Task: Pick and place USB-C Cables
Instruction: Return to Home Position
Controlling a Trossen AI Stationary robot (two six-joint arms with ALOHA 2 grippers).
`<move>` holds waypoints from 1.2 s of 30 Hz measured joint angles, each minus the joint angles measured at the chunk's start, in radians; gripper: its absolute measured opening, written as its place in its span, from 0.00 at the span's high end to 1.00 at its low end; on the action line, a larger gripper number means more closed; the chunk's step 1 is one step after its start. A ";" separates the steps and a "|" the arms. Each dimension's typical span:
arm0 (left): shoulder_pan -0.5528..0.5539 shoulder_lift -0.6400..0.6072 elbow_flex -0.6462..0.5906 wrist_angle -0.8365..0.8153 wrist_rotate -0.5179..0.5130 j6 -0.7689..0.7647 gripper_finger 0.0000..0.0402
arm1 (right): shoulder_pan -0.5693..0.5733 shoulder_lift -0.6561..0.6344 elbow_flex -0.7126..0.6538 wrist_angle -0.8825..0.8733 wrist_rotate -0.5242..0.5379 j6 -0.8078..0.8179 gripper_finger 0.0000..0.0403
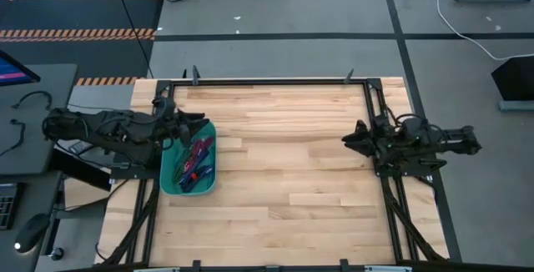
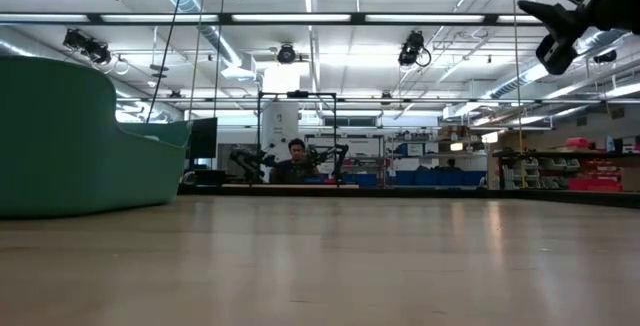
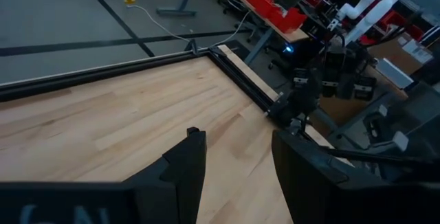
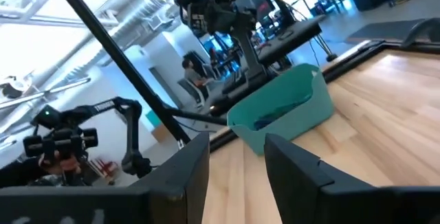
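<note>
The left gripper (image 1: 190, 124) hangs over the left side of the desk (image 1: 292, 180). Its two fingers (image 3: 192, 172) stand a middling gap apart and hold nothing. In its own wrist view only bare wood shows between them. Just beneath its tip is the far rim of a teal tray (image 1: 167, 176), which stretches away from it along the desk's left edge. The cables (image 1: 193, 159) lie heaped inside that tray, a tangle of blue, red and purple bundles, and none shows on the open wood around it. Past the tray, the boards run bare towards the other arm, well apart from this gripper. A black rail (image 3: 137, 62) borders the desk on the far side.

The right gripper (image 1: 350, 138) waits at the desk's right edge, raised clear of the surface and pointing across towards the tray. Its fingers (image 4: 196, 165) are also parted by a middling gap, with nothing held. Seen from this gripper, the tray stands far off across the wood, with blue cable showing over its wall. The left arm (image 4: 227, 11) rises above the tray.

From desk height the tray's wall fills the left of the scene. The right gripper shows high up at the right, clearly off the wood. In the room beyond the desk a person (image 2: 297, 156) sits at another workstation.
</note>
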 joint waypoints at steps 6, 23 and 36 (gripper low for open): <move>0.000 0.079 0.000 0.058 0.000 0.000 0.57 | -0.002 0.007 -0.151 0.215 -0.008 -0.038 0.69; 0.003 0.210 0.000 0.223 0.000 0.086 0.59 | -0.097 0.013 -0.188 0.107 0.040 -0.263 0.98; 0.151 -0.102 -0.251 0.257 0.201 0.407 0.98 | -0.097 0.020 -0.188 0.108 0.040 -0.261 0.91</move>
